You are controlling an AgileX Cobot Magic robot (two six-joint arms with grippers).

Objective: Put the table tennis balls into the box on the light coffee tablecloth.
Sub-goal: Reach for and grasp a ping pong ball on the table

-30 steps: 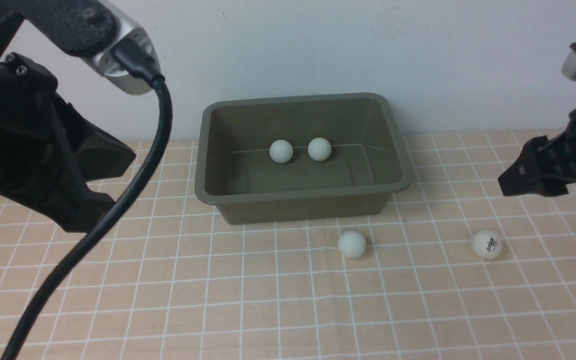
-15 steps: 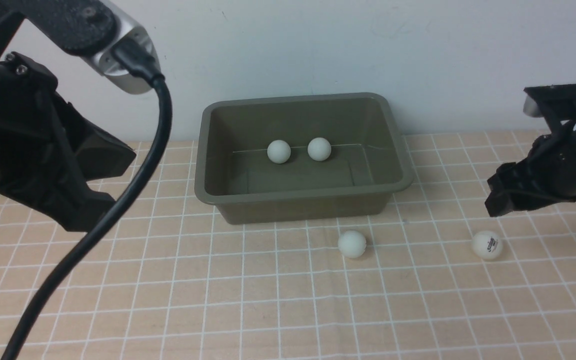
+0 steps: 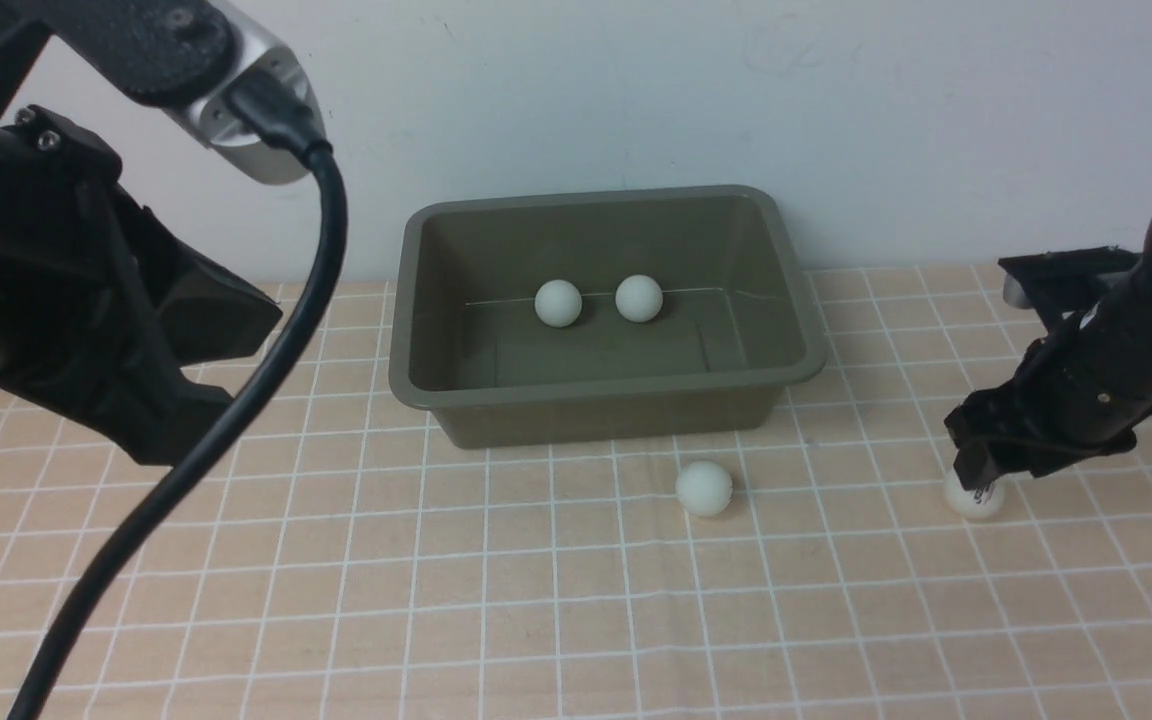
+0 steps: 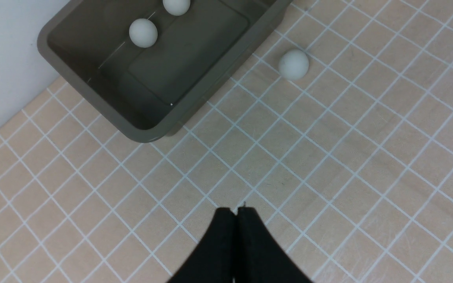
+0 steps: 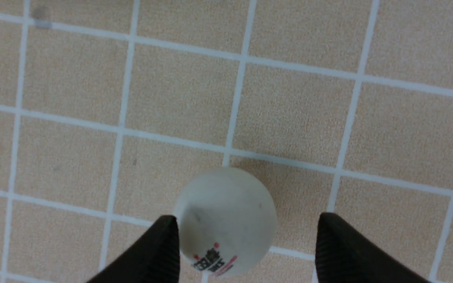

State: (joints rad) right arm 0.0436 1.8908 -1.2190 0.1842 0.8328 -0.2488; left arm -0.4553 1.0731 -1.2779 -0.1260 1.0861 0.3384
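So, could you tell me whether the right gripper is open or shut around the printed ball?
Open. The right gripper straddles the printed ball, and bare tablecloth shows between the ball and one finger.

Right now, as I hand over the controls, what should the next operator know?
Left gripper: shut, empty, above the light coffee tablecloth.
Right gripper: open, down low, jaws astride the printed ball, not yet closed on it.
Done: left ball and right ball lie inside the box.
Left to do: grip the printed ball and put it in the box, then the plain ball on the cloth just in front of the box.
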